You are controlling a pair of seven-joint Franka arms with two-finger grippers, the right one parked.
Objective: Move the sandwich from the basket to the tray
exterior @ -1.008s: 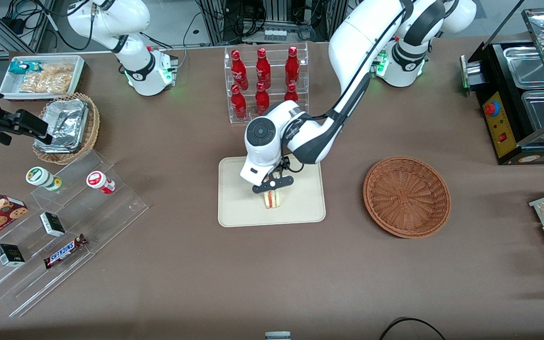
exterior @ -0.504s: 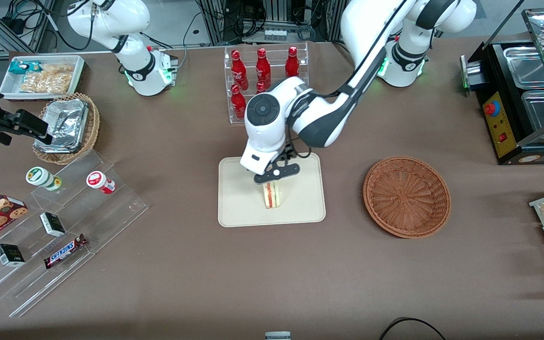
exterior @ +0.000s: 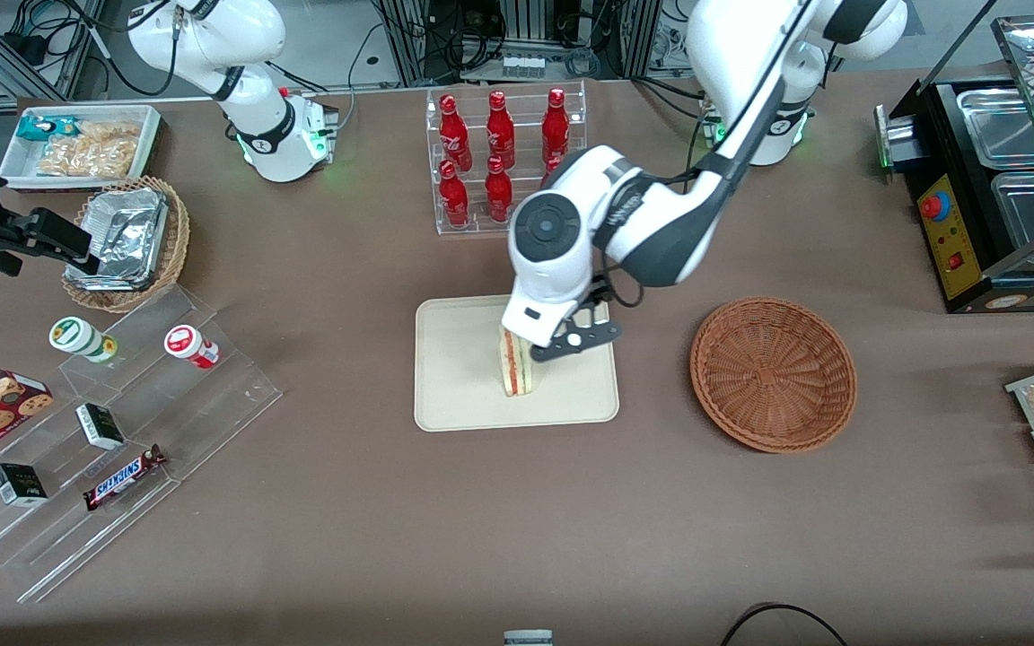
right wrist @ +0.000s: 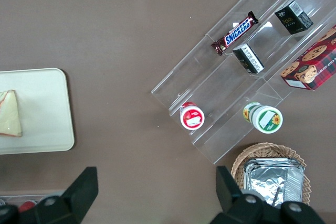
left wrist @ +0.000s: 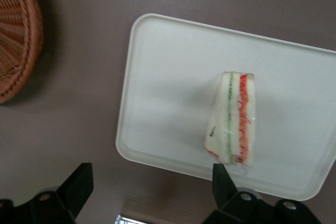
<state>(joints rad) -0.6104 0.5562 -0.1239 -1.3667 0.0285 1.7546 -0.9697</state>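
The sandwich [exterior: 517, 363] stands on its edge on the cream tray [exterior: 454, 395], red and green layers showing. It also shows in the left wrist view [left wrist: 233, 124] on the tray [left wrist: 168, 77], and in the right wrist view [right wrist: 9, 114]. My gripper [exterior: 571, 344] hangs above the tray's edge toward the basket, beside the sandwich and clear of it. In the left wrist view the gripper [left wrist: 152, 187] is open and empty, fingers [left wrist: 223, 182] wide apart. The reddish-brown wicker basket [exterior: 773, 372] is empty, toward the working arm's end; its rim shows in the left wrist view [left wrist: 16, 40].
A clear rack of red bottles [exterior: 503, 152] stands farther from the camera than the tray. A clear stepped shelf [exterior: 122, 422] with snacks, a tan basket with foil [exterior: 127, 242] and a white bin [exterior: 77, 144] lie toward the parked arm's end. A black food warmer [exterior: 1002, 188] stands at the working arm's end.
My gripper let go of the sandwich, rose, and moved sideways toward the basket. The sandwich stays standing on the tray.
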